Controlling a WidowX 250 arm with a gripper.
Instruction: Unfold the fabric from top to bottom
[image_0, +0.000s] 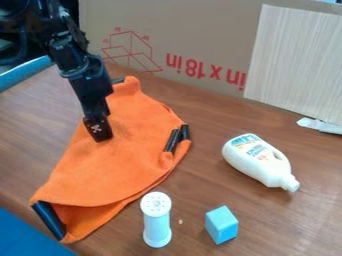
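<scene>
Pincer (98, 132): you had it over the cloth's view-left part; you could not tell if it was open or closed.
Cloth (127, 160): it lay beneath your pincer, mostly toward the camera and view-right.
Long axis: it ran from beyond your pincer to the near-left black bar (49, 220).
Nearer arm: you had just this one, probably needing a camera-ward pull.

Brown wood-grain table (37, 132). We log: soft orange cloth (120, 165) toward left edge; white plastic bottle (254, 159) toward right; white-topped pale cylinder (157, 222), light-blue rectangular block (221, 225), both toward near edge.
</scene>
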